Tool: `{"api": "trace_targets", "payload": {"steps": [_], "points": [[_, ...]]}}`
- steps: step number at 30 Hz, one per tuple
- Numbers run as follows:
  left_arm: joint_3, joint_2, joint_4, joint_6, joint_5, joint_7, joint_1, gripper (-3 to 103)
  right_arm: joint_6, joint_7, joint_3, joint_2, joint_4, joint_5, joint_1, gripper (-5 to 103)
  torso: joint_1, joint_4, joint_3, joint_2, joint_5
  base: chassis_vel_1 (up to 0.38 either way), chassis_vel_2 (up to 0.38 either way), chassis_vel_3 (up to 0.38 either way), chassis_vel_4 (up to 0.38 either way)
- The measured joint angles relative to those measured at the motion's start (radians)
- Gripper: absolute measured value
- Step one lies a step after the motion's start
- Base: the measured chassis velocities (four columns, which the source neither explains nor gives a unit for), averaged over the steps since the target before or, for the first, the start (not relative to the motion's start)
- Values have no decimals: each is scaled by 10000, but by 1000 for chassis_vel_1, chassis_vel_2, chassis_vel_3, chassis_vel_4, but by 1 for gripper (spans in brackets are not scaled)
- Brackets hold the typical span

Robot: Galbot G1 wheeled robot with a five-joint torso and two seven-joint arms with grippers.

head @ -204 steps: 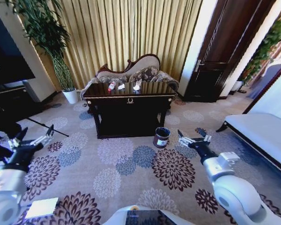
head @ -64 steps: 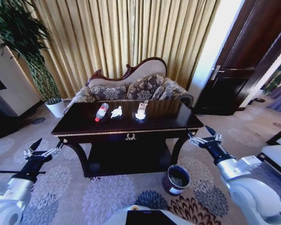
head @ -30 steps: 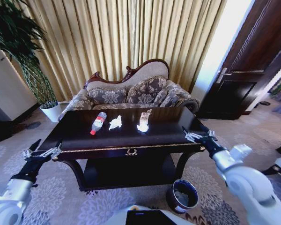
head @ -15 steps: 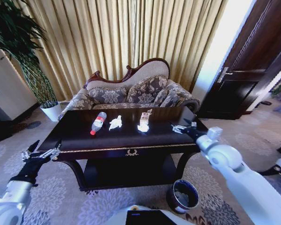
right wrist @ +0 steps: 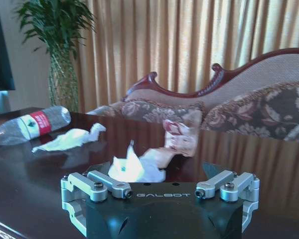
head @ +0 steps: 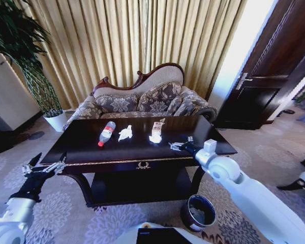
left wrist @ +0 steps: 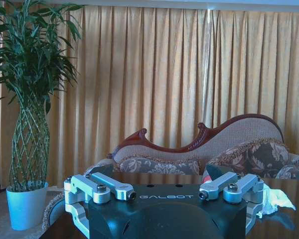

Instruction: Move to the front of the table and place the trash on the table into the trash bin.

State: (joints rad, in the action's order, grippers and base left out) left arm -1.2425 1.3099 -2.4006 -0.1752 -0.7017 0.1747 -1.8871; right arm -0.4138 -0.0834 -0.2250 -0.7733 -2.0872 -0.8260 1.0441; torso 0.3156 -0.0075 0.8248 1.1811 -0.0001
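The robot stands at the front of the large dark glossy wooden table [head: 91, 152] with gold trim, so the approach part of the task looks done. None of the trash appears to be cleared yet, since all three pieces lie on the tabletop.

The right gripper [head: 175, 146] reaches over the tabletop with its fingers spread wide and nothing between them. Just ahead of it is the small beige-pink wrapper packet [head: 155, 131], which the right wrist view shows close in front of the open jaws [right wrist: 177, 138], with white crumpled paper at its foot. Farther beyond, toward the robot's left, lies the crumpled white tissue [head: 125, 133], and past that the clear plastic bottle with a red cap and label [head: 107, 133] on its side.

The left gripper [head: 42, 166] hangs off the table's left front corner, above table height and idle, fingers open and empty.

The small dark round trash bin [head: 198, 212] sits on the carpet below the right arm, beside the table's right front leg.

As I judge it, all three pickups and drops remain, and the wrapper packet is the likeliest first target.
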Motion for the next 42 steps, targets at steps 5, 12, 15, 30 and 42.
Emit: {"api": "trace_targets", "payload": {"steps": [5,12,15,30,42], "points": [[127,44,-4,-2,117,-17,5,100,-41,-262,905,-275,502,108,-898,100,-1,0,0,0,-1,0,0,0,0],[227,57,-12,1,166,-35,78,100,-217,-492,1667,-464,953,87,-1505,100,0,0,0,0,0,0,0,0,0],[265,86,-40,8,183,-45,109,100,-275,-697,2119,-721,1330,25,-1833,100,0,1,0,0,0,0,0,0,0],[219,121,-63,77,176,-33,67,100,-1276,-2132,2748,-1571,1706,-604,-2465,100,0,0,0,0,1,0,0,0,0],[230,160,41,259,174,20,14,100,-1139,-2165,3029,-1871,2161,-50,-2760,94,0,0,0,0,1,0,0,0,0]]}}
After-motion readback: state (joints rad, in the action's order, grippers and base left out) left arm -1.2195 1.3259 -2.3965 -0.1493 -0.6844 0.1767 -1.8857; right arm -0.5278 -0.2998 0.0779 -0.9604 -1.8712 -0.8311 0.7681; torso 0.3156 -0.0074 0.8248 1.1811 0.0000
